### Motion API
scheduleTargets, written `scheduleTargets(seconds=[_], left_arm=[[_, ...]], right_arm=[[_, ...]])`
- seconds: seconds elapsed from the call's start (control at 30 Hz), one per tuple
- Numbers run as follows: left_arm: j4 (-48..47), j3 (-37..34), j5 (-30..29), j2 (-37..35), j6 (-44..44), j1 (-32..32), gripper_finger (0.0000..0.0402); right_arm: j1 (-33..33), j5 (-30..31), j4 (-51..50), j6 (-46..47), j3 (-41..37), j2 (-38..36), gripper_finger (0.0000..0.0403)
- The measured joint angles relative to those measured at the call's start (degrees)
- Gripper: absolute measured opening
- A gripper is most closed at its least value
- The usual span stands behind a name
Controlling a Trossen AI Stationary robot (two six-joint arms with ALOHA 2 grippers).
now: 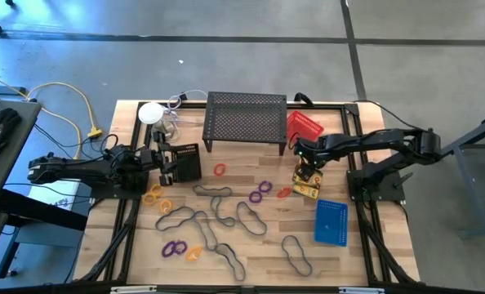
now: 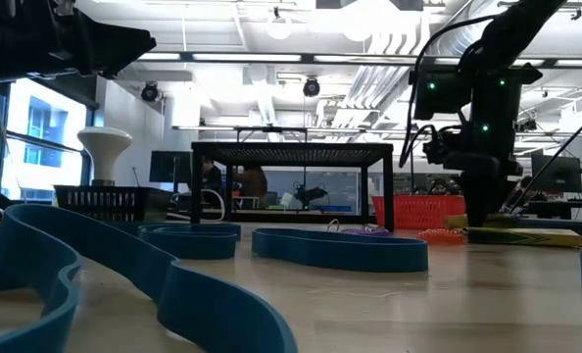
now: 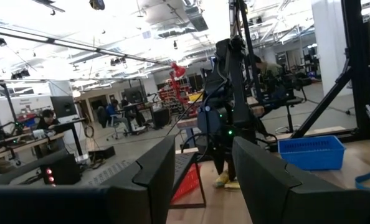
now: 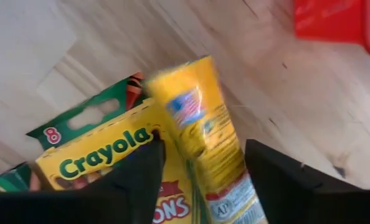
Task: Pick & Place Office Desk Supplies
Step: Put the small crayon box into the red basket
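Two yellow crayon boxes [image 4: 172, 155] sit between the right gripper's [image 1: 308, 173] spread fingers, one flat on the table [image 1: 389, 269], one tilted on edge; whether the pads press it is unclear. They lie at about three o'clock, with the red tray [image 1: 304, 126] at one o'clock and the blue tray [image 1: 332, 222] at four. The left gripper [image 1: 167, 163], fingers parted on nothing, hovers at nine o'clock beside the black tray [image 1: 189, 165]. Roughly seven black loops [image 1: 251, 219] sprawl across the near half.

Right arm stretched inward, right gripper [image 1: 306, 173] pointing down, fingers parted. Left arm raised at left edge, left gripper [image 1: 167, 164] level, fingers apart.
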Motion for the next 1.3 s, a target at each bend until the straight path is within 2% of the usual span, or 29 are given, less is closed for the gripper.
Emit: scheduleTargets(seconds=[0.23, 0.43, 0.63, 0.73, 0.8, 1.0, 1.1, 1.2, 1.3], left_arm=[[-0.02, 0.0, 0.0, 0.0, -0.27, 0.0, 0.0156], [-0.02, 0.0, 0.0, 0.0, -0.51, 0.0, 0.0156], [-0.02, 0.0, 0.01, 0.0, -0.58, 0.0, 0.0156], [-0.02, 0.0, 0.02, 0.0, -0.58, 0.0, 0.0156], [-0.04, 0.0, 0.02, -0.01, -0.58, 0.0, 0.0156], [-0.04, 0.0, 0.02, -0.02, -1.93, 0.0, 0.0156], [-0.04, 0.0, 0.04, 0.0, -2.11, -0.02, 0.0156], [-0.04, 0.0, 0.02, -0.01, -2.11, -0.01, 0.0156], [-0.04, 0.0, 0.04, 0.0, -2.11, -0.02, 0.0156]], right_arm=[[0.1, -2.57, -0.36, -0.99, 0.01, -0.29, 0.0102], [2.77, -3.05, -8.28, 0.03, 3.08, -3.46, 0.0054], [5.68, 3.44, -14.49, -0.76, 9.92, -8.47, 0.0054], [4.7, 10.89, -14.62, -2.85, 13.54, -9.47, 0.0055], [2.69, 13.59, -14.53, -4.52, 15.45, -9.51, 0.0053], [-7.21, 13.58, -9.59, -7.02, 17.68, -8.03, 0.0051], [-11.8, 11.01, -9.91, -7.08, 17.68, -6.49, 0.0051], [-14.7, 7.76, -9.52, -8.23, 17.66, -4.32, 0.0052], [-15.83, 7.62, -8.31, -10.52, 17.66, -1.9, 0.0056]])
